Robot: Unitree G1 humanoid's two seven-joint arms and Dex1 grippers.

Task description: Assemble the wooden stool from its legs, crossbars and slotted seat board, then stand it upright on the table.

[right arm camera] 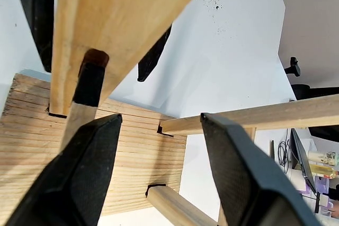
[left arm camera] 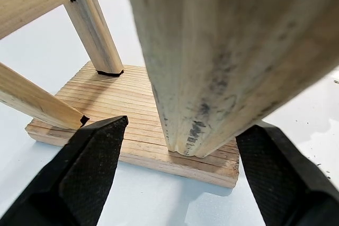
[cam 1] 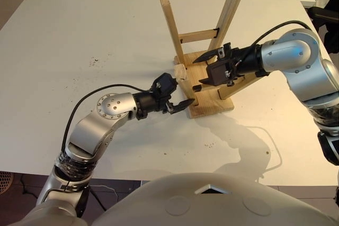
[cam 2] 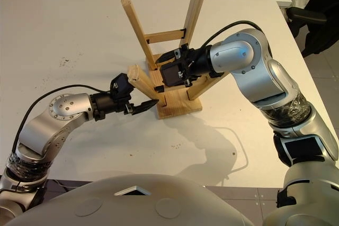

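Stool's upside down on the table [cam 1: 79, 51], seat board [cam 1: 214, 107] lying flat with the legs already standing in its slots. Left gripper [cam 2: 149, 106] is at the board's near-left corner, fingers spread wide around a leaning leg [cam 2: 141, 81], not clamped. Right gripper [cam 1: 203, 71] hovers over the board's middle, also spread and holding nothing. Probably there to steady that leg.

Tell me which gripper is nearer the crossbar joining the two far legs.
Right. The right gripper is open close to the crossbar, over the seat board. The left gripper is farther off, low at the board's near edge by the short leaning leg.
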